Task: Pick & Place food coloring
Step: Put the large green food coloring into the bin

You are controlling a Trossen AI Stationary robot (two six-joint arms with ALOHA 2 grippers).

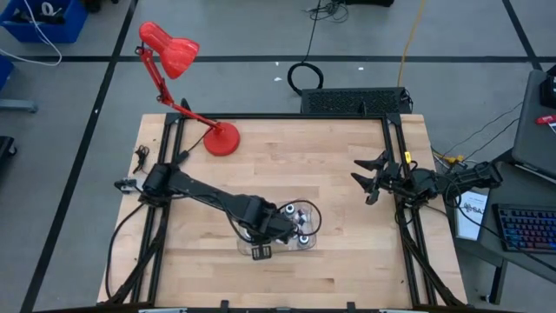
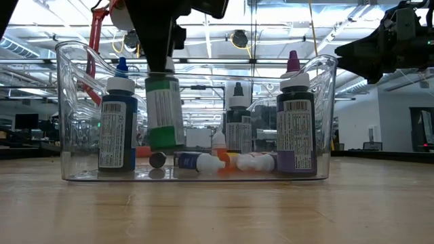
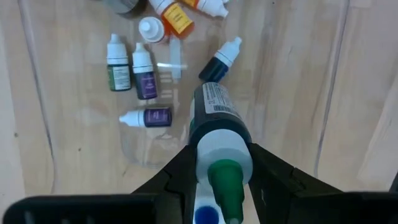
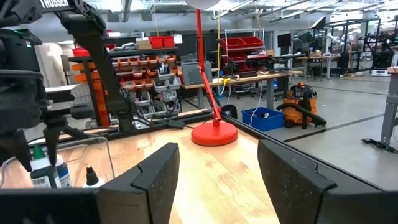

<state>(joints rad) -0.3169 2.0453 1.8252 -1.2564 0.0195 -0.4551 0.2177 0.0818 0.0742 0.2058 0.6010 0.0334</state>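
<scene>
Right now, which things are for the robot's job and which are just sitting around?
For the job:
- green-capped dropper bottle, held by the left gripper
- small bottles lying in the clear plastic tray

Just sitting around:
- red desk lamp
- right gripper, open, waiting

Overhead, table-level, two wrist views

Your wooden table carries a red desk lamp at its far left corner; a keyboard sits off its right edge, a blue bin on the floor beyond.
</scene>
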